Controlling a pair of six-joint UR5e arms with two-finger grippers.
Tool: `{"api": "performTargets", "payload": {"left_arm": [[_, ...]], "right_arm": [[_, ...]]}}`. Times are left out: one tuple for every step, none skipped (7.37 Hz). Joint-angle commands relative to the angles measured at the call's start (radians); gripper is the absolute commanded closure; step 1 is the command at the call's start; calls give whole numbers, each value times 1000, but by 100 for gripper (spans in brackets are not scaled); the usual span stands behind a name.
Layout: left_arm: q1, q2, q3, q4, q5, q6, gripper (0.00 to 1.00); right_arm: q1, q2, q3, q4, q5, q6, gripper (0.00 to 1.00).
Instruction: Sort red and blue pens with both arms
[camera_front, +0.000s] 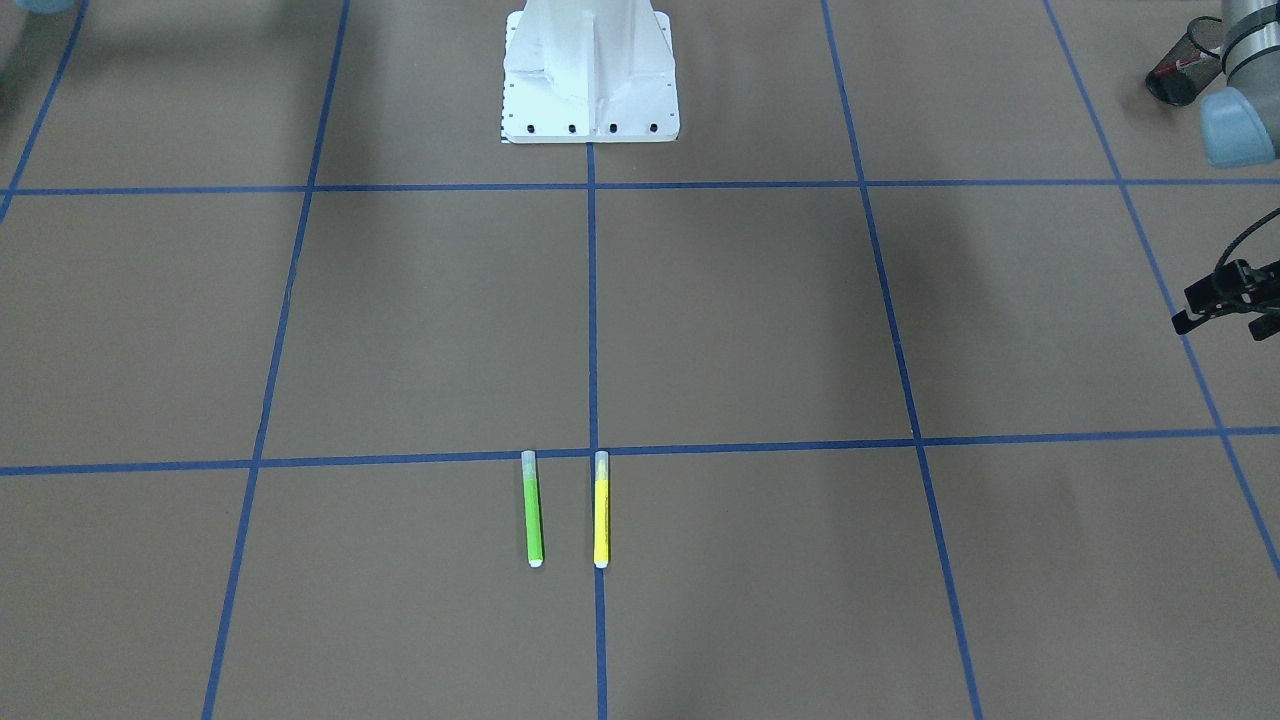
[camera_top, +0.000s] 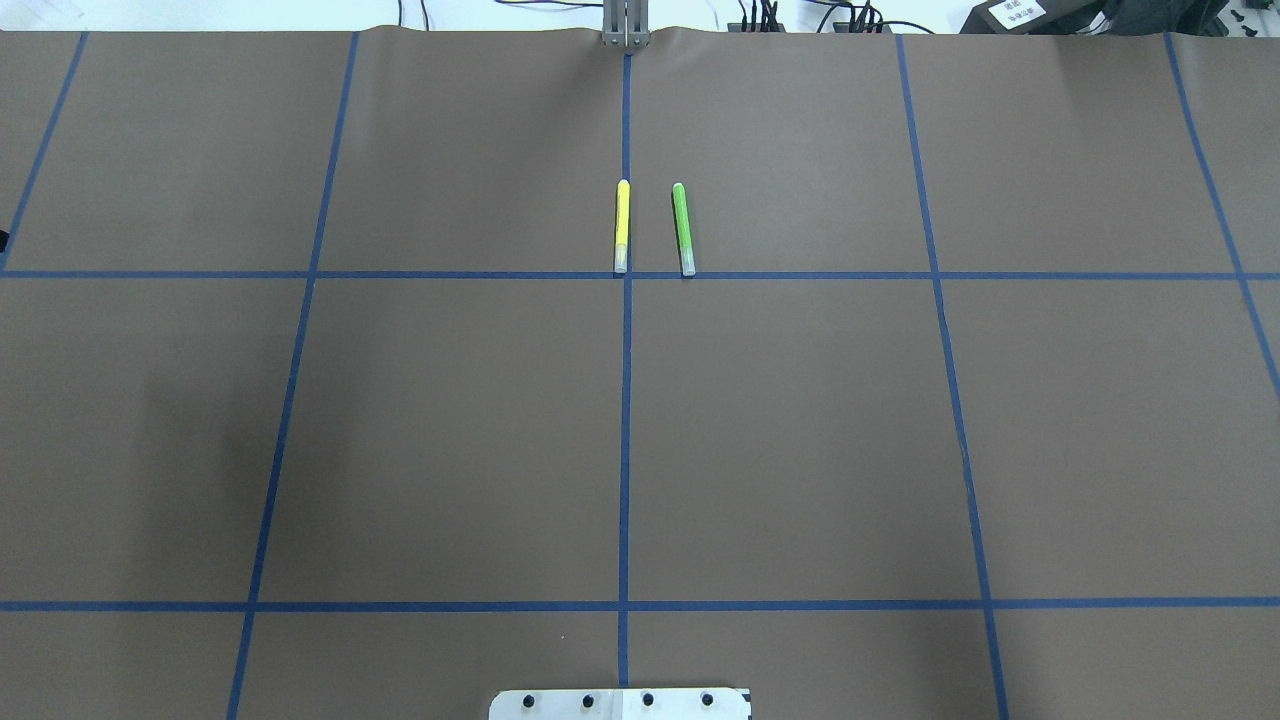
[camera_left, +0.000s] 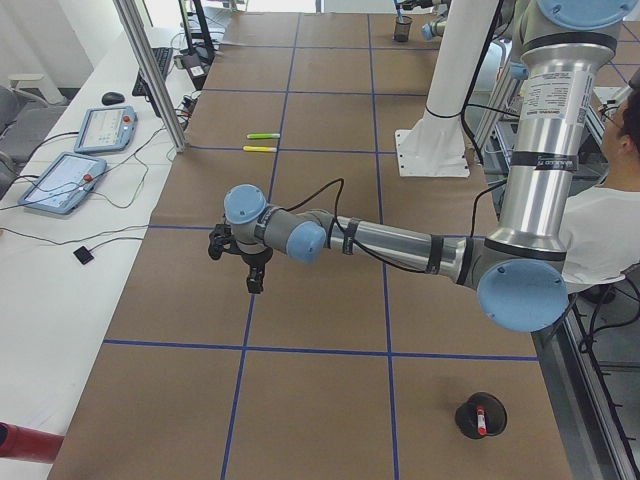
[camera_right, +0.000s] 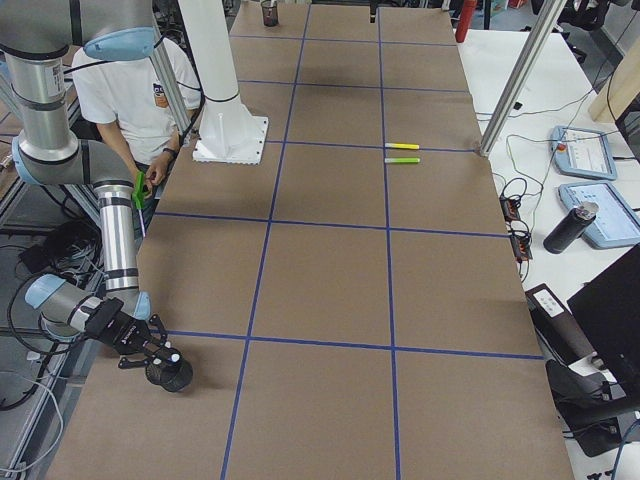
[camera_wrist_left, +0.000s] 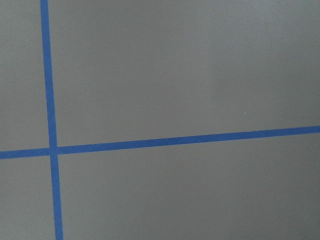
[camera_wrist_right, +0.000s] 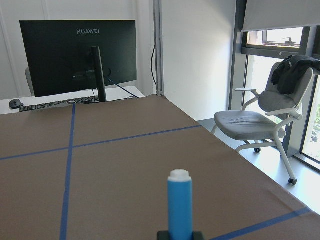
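Observation:
The blue pen stands upright with its white tip up in the right wrist view. My right gripper is shut on it, over a black mesh cup near the table's corner. The red pen stands inside a second black mesh cup by the left arm's base. My left gripper hangs open and empty over bare table, well away from that cup. The left wrist view shows only brown table and blue tape lines.
A green marker and a yellow marker lie side by side on the table's operator side, near the centre line. The white pedestal stands at the robot's side. A person sits behind the robot.

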Motion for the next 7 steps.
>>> {"api": "performTargets", "payload": {"left_arm": [[0,0,0,2,0,-1,1],[0,-1,0,9,-2,-1,1],[0,-3,-2,9,-2,-2,1],[0,-3,-2,9,0,-1,1],[0,-3,-2,9,-2,-2,1],[0,-3,-2,11,-2,-1,1],[0,-4,-2,11,-3,-1,1]], "right_arm": [[1,-1,-28,1,-13,-40,100],[1,-4,-31,0,-13,-40,100],[3,-2,-37,1,-13,-40,83],[7,-2,-37,2,-13,-38,18],[25,-2,-37,2,-7,-37,0],[29,-1,-37,0,-8,-37,0],[35,5,-30,-6,-5,-24,0]]}}
